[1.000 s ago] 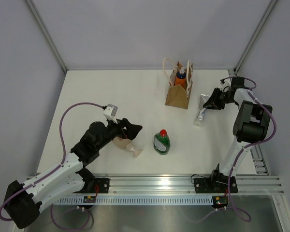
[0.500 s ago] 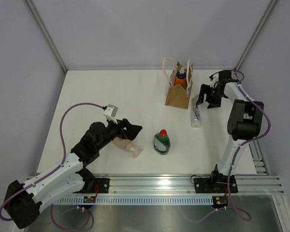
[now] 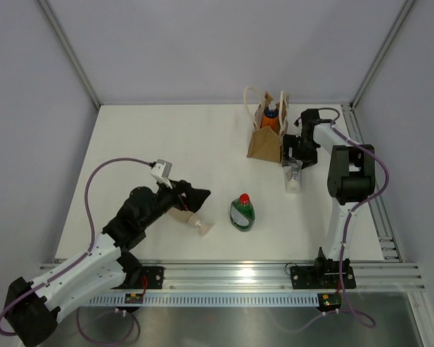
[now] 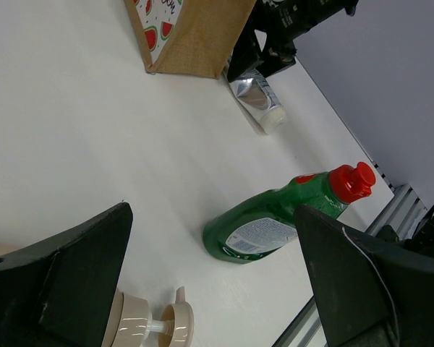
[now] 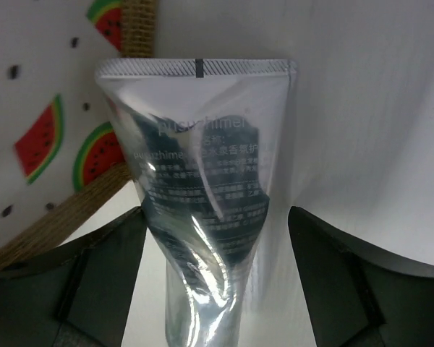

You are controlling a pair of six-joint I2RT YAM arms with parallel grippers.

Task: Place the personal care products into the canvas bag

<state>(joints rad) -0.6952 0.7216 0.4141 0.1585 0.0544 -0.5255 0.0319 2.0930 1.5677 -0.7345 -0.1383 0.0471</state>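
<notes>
Right end effector (image 3: 296, 152) spread astride squeeze tube (image 5: 202, 181) lying just beside canvas bag (image 3: 266, 144). Risk: closing pinch catches bag wall, topples bag. Left end effector (image 4: 213, 289) spread, empty.

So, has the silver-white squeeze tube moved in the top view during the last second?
Yes. The silver-white squeeze tube has shifted left, nearer the tan canvas bag, which stayed in place.
</notes>
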